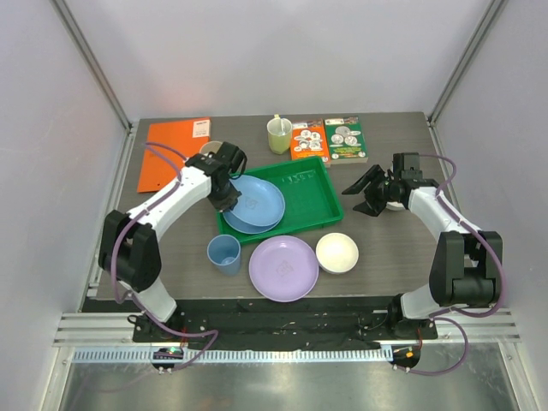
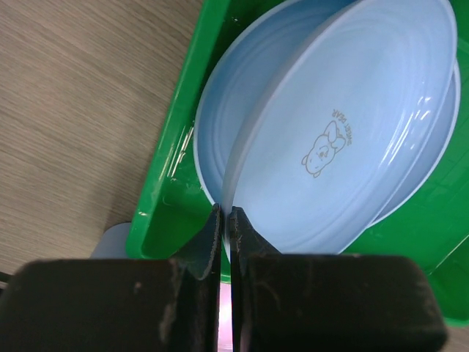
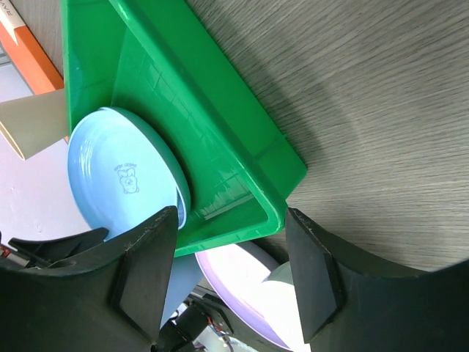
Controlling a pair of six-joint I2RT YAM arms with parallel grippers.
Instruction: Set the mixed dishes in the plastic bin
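The green bin (image 1: 315, 190) lies mid-table. My left gripper (image 1: 229, 199) is shut on the left rim of a light blue plate (image 1: 259, 197), held tilted over a second light blue plate (image 1: 247, 226) that rests in the bin's left end. The left wrist view shows the held plate (image 2: 344, 139), the lower plate (image 2: 216, 117) and the bin wall (image 2: 165, 213). A lilac plate (image 1: 283, 267), a cream bowl (image 1: 336, 253) and a blue cup (image 1: 224, 253) stand on the table in front of the bin. A beige cup (image 1: 209, 149) is partly hidden behind the left arm. My right gripper (image 1: 366, 195) is open and empty, to the right of the bin.
A pale yellow-green mug with a spoon (image 1: 279, 134) and two booklets (image 1: 309, 139) (image 1: 346, 139) lie behind the bin. An orange folder (image 1: 174, 151) lies at the back left. In the right wrist view the bin's corner (image 3: 278, 198) is just beyond the open fingers.
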